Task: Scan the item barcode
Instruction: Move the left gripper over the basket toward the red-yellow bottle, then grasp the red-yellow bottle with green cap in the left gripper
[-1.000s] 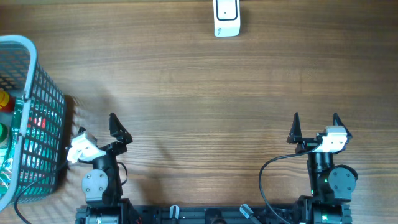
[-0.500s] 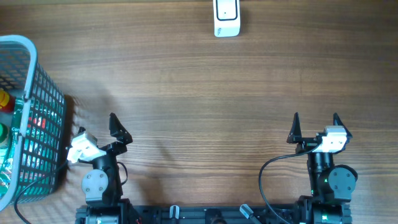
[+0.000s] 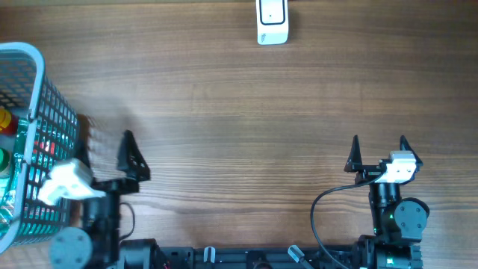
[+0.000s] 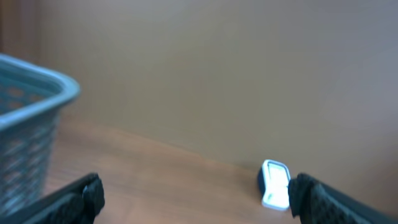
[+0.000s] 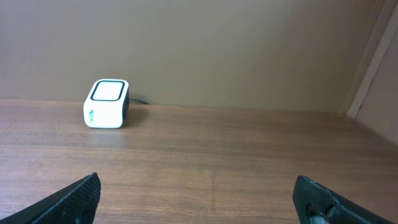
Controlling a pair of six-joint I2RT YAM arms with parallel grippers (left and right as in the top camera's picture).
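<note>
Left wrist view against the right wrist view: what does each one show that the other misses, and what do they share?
Only the left wrist view shows the blue basket, at its left edge. Only the right wrist view shows the pale trim running up its right edge. Both show the white scanner at the far side of the wooden table against a plain wall. Each also shows its own fingertips in the lower corners: the left end effector and the right end effector, both open and empty.

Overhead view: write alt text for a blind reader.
The open left gripper hovers beside a blue basket at the left edge of the table. The open right gripper sits apart at the near edge, and a white scanner stands at the far edge.
</note>
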